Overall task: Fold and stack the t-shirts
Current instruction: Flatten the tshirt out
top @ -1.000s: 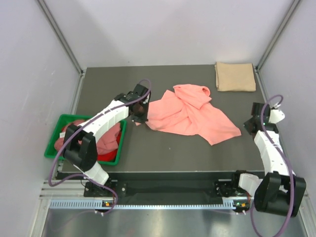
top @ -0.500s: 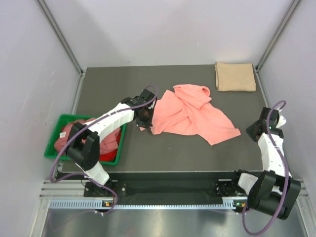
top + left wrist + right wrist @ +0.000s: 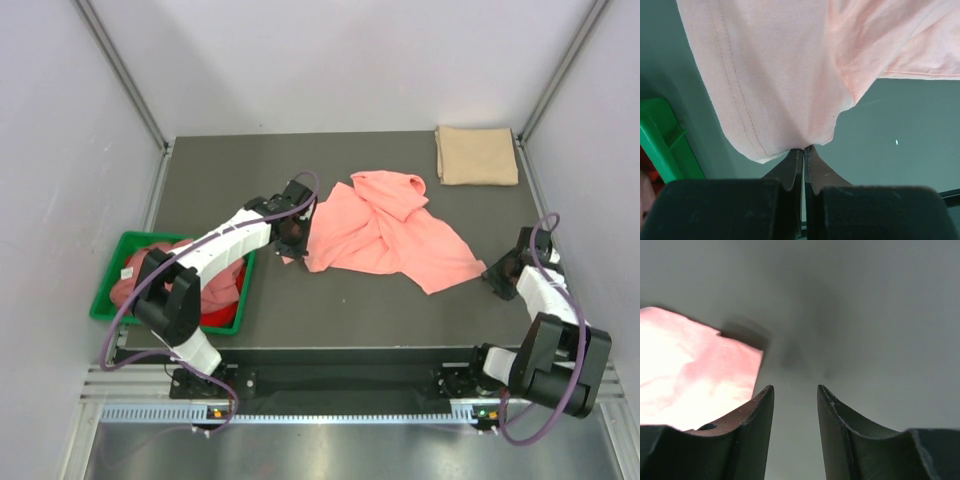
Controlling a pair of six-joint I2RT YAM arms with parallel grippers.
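Observation:
A salmon-pink t-shirt (image 3: 385,232) lies crumpled in the middle of the table. My left gripper (image 3: 292,240) is shut on its left edge; the left wrist view shows the fingertips pinching the hemmed cloth (image 3: 790,90). A folded tan-beige t-shirt (image 3: 476,155) lies at the back right corner. My right gripper (image 3: 497,276) is open and empty, low over the table just right of the pink shirt's right corner, which shows in the right wrist view (image 3: 695,370). More pink and red shirts (image 3: 215,285) are piled in the bin.
A green plastic bin (image 3: 107,283) stands at the front left, beside the left arm, and its rim shows in the left wrist view (image 3: 662,145). Grey walls enclose the table on three sides.
My left gripper moved right with the shirt's left edge, bunching it inward, then held still. My right gripper dropped lower and nearer, down to the table by the shirt's right corner.

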